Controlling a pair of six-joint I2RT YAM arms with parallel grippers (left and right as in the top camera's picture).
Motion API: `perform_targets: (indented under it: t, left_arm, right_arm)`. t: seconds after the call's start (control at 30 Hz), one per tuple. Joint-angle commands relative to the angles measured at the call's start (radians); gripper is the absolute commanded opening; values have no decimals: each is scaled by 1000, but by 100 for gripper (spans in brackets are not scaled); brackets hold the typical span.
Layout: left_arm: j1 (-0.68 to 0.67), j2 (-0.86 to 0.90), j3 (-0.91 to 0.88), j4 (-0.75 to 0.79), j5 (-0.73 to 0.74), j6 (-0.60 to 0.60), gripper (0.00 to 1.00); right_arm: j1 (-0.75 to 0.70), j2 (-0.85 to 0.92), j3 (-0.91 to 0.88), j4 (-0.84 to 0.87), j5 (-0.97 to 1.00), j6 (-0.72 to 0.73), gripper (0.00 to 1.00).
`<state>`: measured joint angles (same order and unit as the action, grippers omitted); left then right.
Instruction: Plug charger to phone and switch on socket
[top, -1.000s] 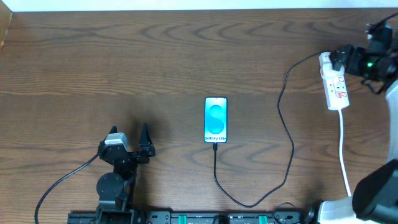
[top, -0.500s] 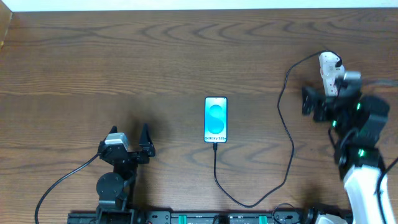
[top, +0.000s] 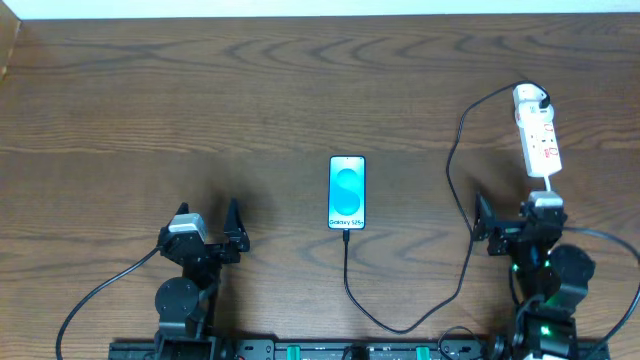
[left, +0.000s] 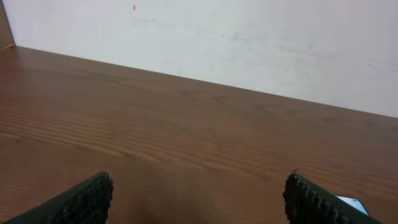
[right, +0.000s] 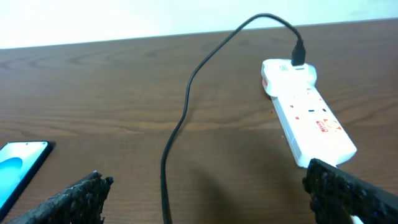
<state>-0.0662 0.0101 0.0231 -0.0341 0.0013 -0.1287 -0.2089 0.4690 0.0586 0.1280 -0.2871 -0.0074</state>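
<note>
Status: the phone (top: 347, 192) is laid flat in the middle of the table (top: 150, 100), screen up and lit, long axis front to back. The small plug tip of the charger (top: 455, 200) is seen meeting the phone's near short edge, so that end is judged plugged in, though full seating cannot be confirmed from overhead. From there the black cable is looped toward the front edge, then run up the right side to the white adapter (right: 289, 68), which is seated in the far end of the socket (top: 541, 140). The socket is laid at the far right of the table, with its white cord (top: 548, 185) trailing toward the front. Red switch marks are visible on the strip in the right wrist view, but on or off cannot be read, and no indicator light is made out. The left gripper (top: 208, 208) is parked at front left, well apart from the phone, jaws spread wide, nothing held. The right gripper (top: 512, 222) is still moving at front right, on the near side of the socket and not touching it, jaws likewise spread wide and empty. The cable is seen beyond its fingers (right: 68, 199), untouched. Judged: plug-in step done; switch step either done or outstanding, not determinable here. If outstanding, only a press on the strip's switch by the right gripper is left.
</note>
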Motion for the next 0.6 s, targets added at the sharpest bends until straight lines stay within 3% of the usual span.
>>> perform_targets:
  t: [0.0,0.3,0.57]
  left_arm:
    - [5,-6,-19,-40,-10,16,88]
    - [5,-6,-19,-40,-10,16,88]
    - [5,-6,-19,-40,-10,16,88]
  right_arm:
    - [3,-122,-53,-19,12,3,99]
    - [3,-454,-53,-188,80,-10,99]
    - [3,-464,-53,-188,97,-23,99]
